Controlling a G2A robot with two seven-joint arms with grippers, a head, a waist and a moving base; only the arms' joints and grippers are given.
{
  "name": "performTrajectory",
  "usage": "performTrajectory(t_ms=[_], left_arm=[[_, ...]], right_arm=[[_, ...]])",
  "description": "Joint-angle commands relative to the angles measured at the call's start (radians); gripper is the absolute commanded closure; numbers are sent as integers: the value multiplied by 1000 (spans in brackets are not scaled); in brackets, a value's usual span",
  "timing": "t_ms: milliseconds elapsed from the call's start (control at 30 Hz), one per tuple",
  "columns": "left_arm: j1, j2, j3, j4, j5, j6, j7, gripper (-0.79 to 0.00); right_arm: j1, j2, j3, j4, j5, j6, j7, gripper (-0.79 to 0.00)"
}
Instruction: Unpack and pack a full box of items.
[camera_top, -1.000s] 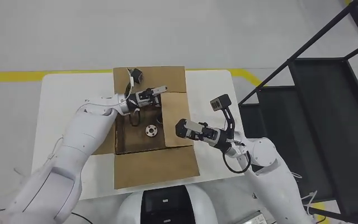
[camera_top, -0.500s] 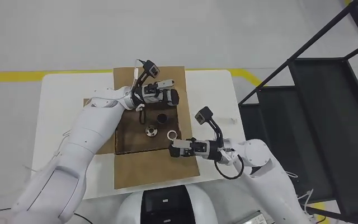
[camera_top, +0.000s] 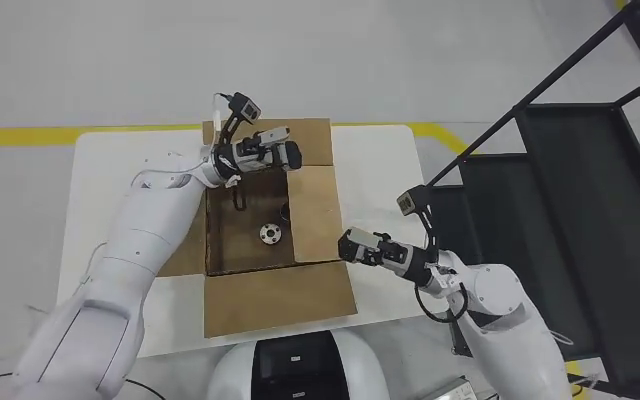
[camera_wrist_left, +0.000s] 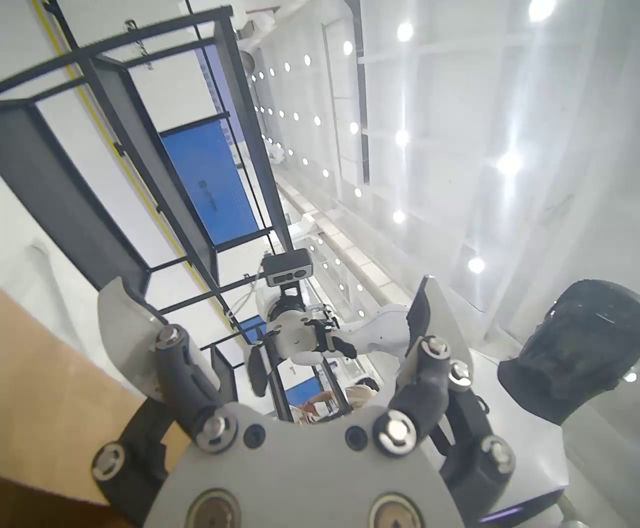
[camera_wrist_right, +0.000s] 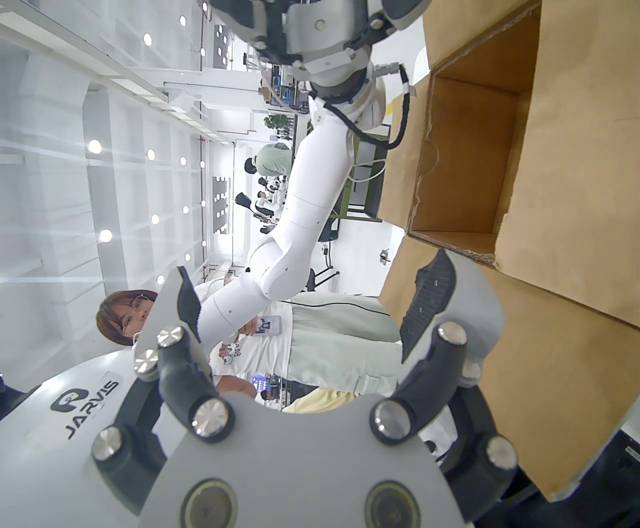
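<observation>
White table (camera_top: 380, 160) bears a cardboard box (camera_top: 280, 297) beside dark, perhaps metal, shelves (camera_top: 560, 190).

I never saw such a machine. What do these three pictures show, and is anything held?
This is a robot with two white arms, each ending in a two-fingered hand. One picture looks down from above; the other two come from cameras on the wrists. On the white table stands an open cardboard box with a round metal part inside. The left hand is above the box's far end, the right hand by its right flap. Both are open and empty.
</observation>
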Motion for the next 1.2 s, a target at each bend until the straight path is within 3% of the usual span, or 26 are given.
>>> performTrajectory(t_ms=[0, 267, 400, 667, 800, 1000, 1167], left_arm=[[13, 17, -16, 8, 49, 7, -7, -785], [87, 52, -13, -7, 185, -17, 17, -785], [93, 51, 3, 10, 205, -47, 47, -785], [93, 51, 3, 10, 205, -47, 47, -785], [103, 53, 12, -14, 266, -6, 107, -785], [112, 33, 53, -18, 302, 18, 175, -785], [102, 4, 77, -1, 235, -20, 183, -785]], right_arm=[[-16, 3, 21, -7, 3, -6, 1, -785], [-41, 9, 67, -17, -39, 11, -57, -785], [-68, 9, 87, -23, -31, 14, -113, -785], [-68, 9, 87, -23, -31, 14, -113, -785], [-67, 9, 76, -28, -36, 18, -116, -785], [-63, 12, 55, -48, -46, 19, -90, -785], [-73, 16, 40, -54, -54, 24, -55, -785]])
